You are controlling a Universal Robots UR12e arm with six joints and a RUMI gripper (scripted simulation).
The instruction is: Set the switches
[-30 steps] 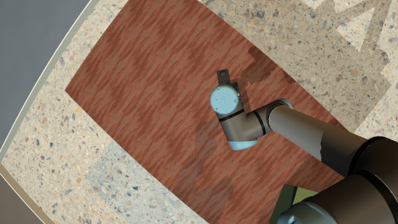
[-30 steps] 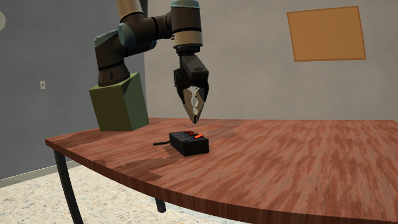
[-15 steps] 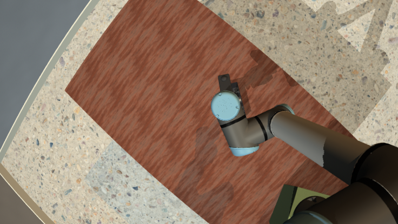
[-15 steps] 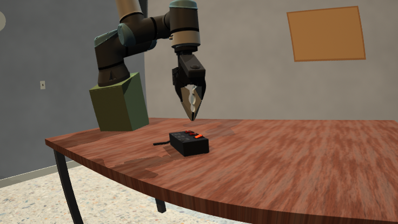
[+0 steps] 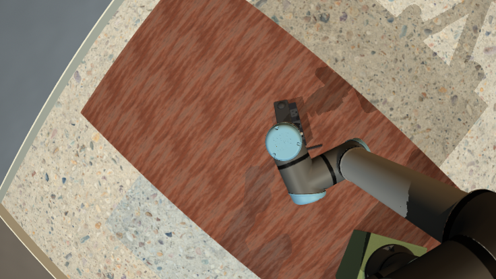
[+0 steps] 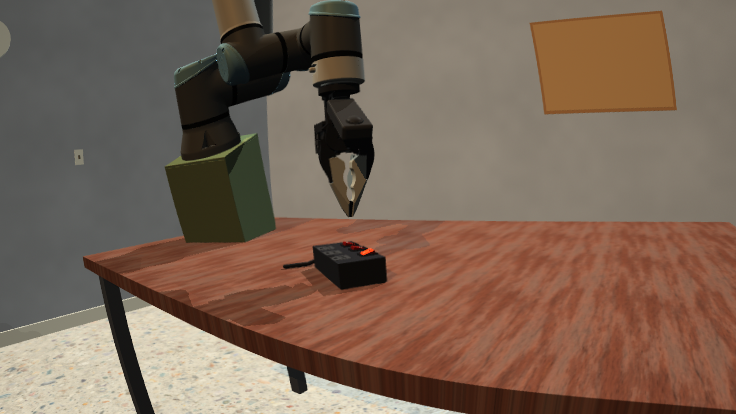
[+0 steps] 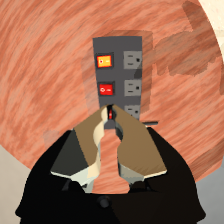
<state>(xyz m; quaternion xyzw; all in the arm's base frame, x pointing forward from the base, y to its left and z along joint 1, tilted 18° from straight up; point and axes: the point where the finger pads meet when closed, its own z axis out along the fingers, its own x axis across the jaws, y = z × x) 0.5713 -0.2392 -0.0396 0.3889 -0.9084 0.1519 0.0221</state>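
Top view: power strip [image 5: 286, 110] lying on wooden table [image 5: 180, 86], mostly hidden under arm's wrist [image 5: 284, 142]; cable [image 5: 313, 147] trailing right from its near end; switches not visible

Exterior view: gripper [image 6: 351, 211] hanging well above strip [image 6: 352, 267], jaws pressed together, holding nothing; strip right way up, sockets and switches facing upward, cable [image 6: 297, 265] leaving at left; olive pedestal [image 6: 247, 205] at far left table edge

Wrist view: fingertips closed over the strip's cable end, hiding most of the nearest switch [image 7: 110, 114]; far switch [image 7: 104, 61] glowing bright orange, apparently on; middle switch [image 7: 105, 89] plain red, apparently off. Judged progress: strip orientation and far switch likely satisfied; middle switch probably left to press; nearest switch's state impossible to tell
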